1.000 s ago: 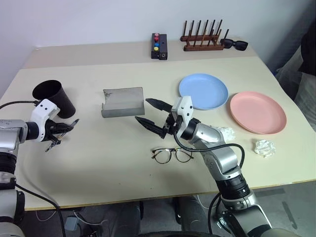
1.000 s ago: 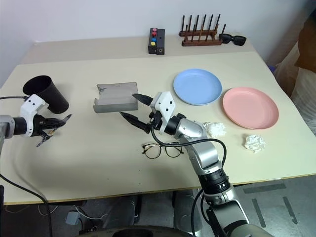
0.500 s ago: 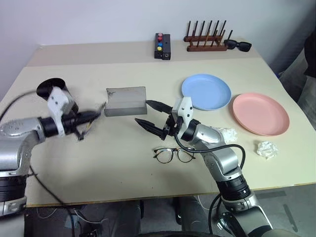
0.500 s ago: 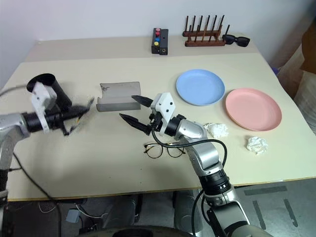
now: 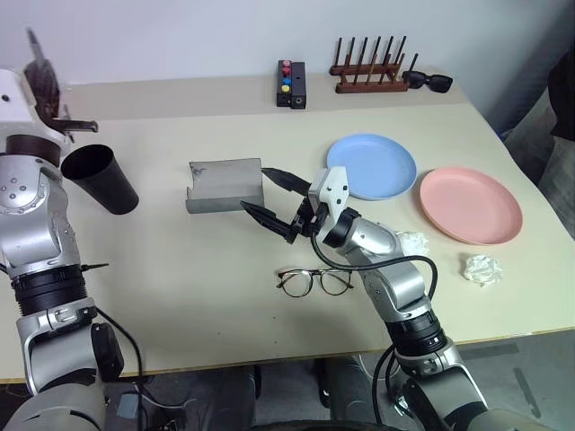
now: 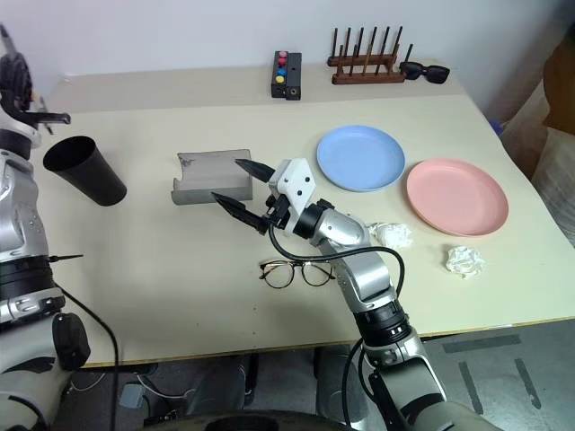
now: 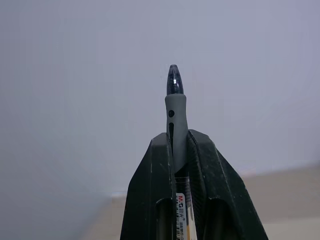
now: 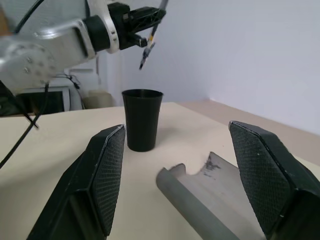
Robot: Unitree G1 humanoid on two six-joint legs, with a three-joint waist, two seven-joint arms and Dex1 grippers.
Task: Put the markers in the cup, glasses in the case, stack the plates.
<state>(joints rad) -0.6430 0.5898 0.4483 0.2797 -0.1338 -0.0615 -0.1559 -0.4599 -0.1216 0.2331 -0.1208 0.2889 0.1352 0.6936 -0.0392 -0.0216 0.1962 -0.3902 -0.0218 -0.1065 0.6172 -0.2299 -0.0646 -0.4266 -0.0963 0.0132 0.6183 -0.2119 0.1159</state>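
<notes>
Nearest the robot, the wire-rimmed eyeglasses (image 5: 313,282) lie open on the cream bench (image 5: 180,287), lenses side by side, just in front of the right arm. To their right sit two crumpled white paper wads (image 5: 481,268), one near the bench's edge and one tucked beside the right forearm. Above the glasses the right gripper (image 5: 274,206) hovers with its two black fingers (image 8: 107,170) spread wide and empty, pointing toward the open grey glasses case (image 5: 223,186), which lies just past the fingertips with its hollow side up. Right of the gripper, the light blue plate (image 5: 371,166) and the salmon pink plate (image 5: 471,204) rest flat next to each other, close but not stacked. At the left side of the bench the black cup (image 5: 99,178) stands upright, rim up. Above and just behind the cup, the left gripper (image 8: 150,15) is raised, its fingers (image 7: 155,200) clamped narrowly on a grey-and-black pen (image 7: 175,115); in the right wrist view the pen hangs tip-up over the cup, clear of the rim. At the far edge stand a black box with coloured buttons (image 5: 289,83), a wooden peg rack (image 5: 369,70) and black sunglasses (image 5: 427,82) beside it
</notes>
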